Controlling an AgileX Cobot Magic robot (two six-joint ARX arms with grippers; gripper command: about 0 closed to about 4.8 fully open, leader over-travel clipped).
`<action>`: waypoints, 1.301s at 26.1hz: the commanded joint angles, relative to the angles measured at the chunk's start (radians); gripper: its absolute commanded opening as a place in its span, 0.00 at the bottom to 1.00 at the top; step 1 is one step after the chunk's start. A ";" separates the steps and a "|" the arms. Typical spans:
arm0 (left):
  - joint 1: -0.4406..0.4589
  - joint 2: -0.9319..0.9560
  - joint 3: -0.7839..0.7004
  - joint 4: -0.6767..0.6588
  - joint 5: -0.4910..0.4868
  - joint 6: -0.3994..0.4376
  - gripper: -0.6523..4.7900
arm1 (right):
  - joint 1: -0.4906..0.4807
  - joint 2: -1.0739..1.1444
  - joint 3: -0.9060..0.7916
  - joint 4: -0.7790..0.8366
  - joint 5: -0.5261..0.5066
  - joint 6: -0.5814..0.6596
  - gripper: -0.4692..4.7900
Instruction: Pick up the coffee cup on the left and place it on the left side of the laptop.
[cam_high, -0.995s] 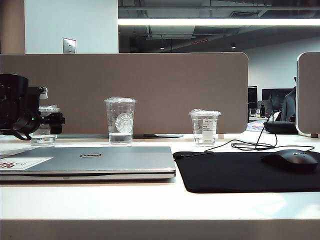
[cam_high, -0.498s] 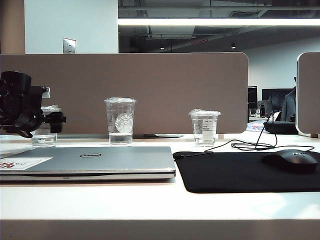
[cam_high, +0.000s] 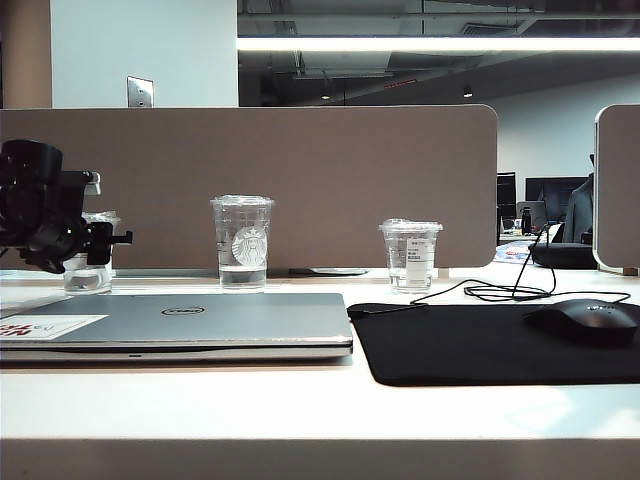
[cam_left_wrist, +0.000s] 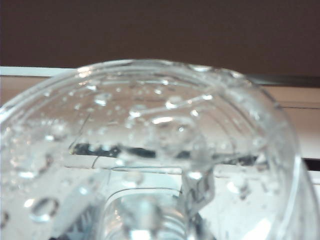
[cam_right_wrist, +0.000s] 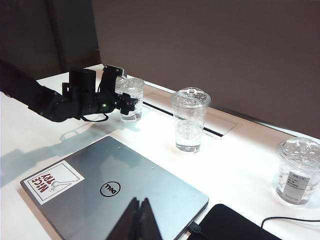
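Observation:
The coffee cup (cam_high: 86, 272), short, clear and lidded, stands on the white table at the far left, behind the laptop's (cam_high: 200, 320) left end. My left gripper (cam_high: 100, 243) reaches in level from the left and its fingers lie against both sides of the cup (cam_right_wrist: 134, 92). In the left wrist view the cup's domed lid (cam_left_wrist: 150, 125), beaded with droplets, fills the picture. The silver Dell laptop (cam_right_wrist: 120, 195) lies closed, a white sticker at one corner. Above its near edge hovers my right gripper (cam_right_wrist: 141, 220), shut and holding nothing. It is out of the exterior view.
A taller Starbucks cup (cam_high: 241, 243) stands behind the laptop's middle. A smaller cup with a white label (cam_high: 410, 255) stands further right. A black mouse pad (cam_high: 480, 340) with a mouse (cam_high: 585, 320) and a cable lies right of the laptop. A beige partition (cam_high: 350, 180) runs behind the cups.
My left gripper's jaws have narrowed from wide open onto the coffee cup, and the hand has tilted slightly. The cup stays where it stood.

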 joint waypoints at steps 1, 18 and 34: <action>0.000 -0.063 0.006 -0.037 0.015 0.002 0.49 | 0.002 -0.003 0.008 0.019 -0.002 -0.001 0.09; 0.002 -0.430 -0.406 -0.043 -0.076 -0.011 0.49 | 0.002 -0.004 0.008 0.019 -0.029 -0.002 0.09; 0.001 -0.628 -0.963 0.412 -0.079 -0.088 0.49 | 0.002 -0.005 0.008 0.013 -0.071 -0.002 0.09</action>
